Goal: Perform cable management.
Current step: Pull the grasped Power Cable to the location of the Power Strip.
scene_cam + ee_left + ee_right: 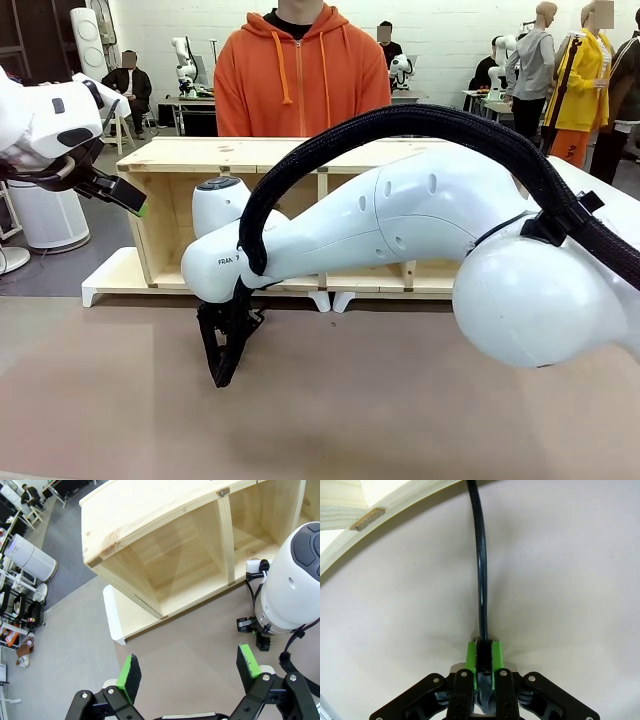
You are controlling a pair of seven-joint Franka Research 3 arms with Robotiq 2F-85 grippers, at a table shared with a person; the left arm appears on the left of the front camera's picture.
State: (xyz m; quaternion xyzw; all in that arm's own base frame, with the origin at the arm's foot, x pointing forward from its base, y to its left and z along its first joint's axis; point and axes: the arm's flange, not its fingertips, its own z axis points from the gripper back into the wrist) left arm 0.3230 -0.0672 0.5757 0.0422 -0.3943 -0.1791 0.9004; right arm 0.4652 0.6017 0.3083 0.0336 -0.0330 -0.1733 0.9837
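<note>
Right arm (pixel 430 215) masks shelf (pixel 180 155); right hand (pixel 483 649) (clamped) pinches cable (pixel 481 570).

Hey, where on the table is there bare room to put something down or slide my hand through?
Free: the near table strip under the right arm, and the stretch left of the right gripper, up to the wooden shelf. Its end compartment looks empty. Crowded: around the right gripper, shut on the cable by the shelf's foot.

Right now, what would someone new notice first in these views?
The right gripper, down at the table in front of the wooden shelf, is shut on the black cable. The left gripper hangs open, high at the left, and a person in an orange hoodie stands behind the shelf.
</note>
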